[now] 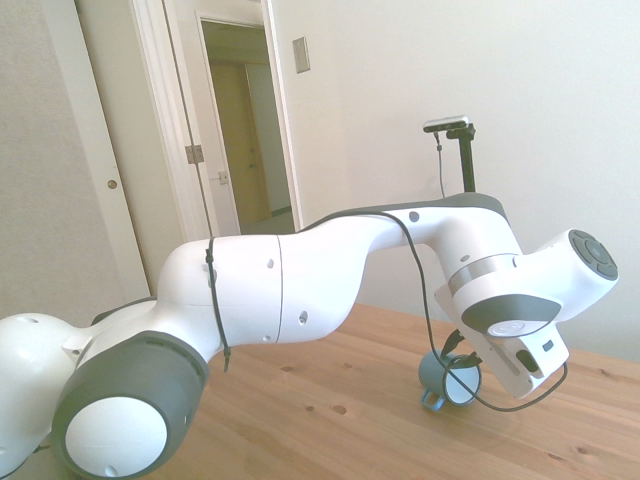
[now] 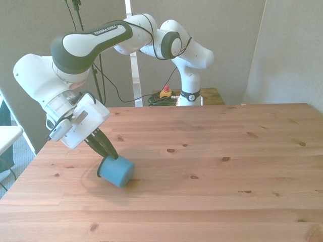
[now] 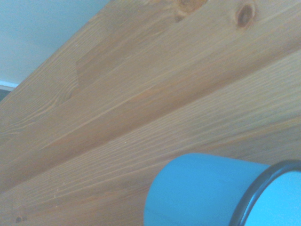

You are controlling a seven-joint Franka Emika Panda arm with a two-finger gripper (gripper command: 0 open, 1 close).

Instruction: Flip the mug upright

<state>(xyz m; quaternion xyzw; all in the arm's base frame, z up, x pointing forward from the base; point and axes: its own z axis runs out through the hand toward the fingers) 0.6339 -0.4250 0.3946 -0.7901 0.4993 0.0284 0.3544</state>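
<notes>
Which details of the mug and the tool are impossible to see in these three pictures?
- Tool: front view shows dark fingers at the mug's rim, but not whether they pinch it; side view, they show at the mug too.
- Mug handle: out of sight in the front view.
- Mug opening: cut off by the wrist picture's edge.

white arm low and outstretched, wrist tilted, tool (image 2: pixel 107 151) fingers close together, angled down

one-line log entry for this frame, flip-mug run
stage: flip under way | mug: tilted on its side on the table, not upright | gripper: at mug rim, fingers shut on mug
</notes>
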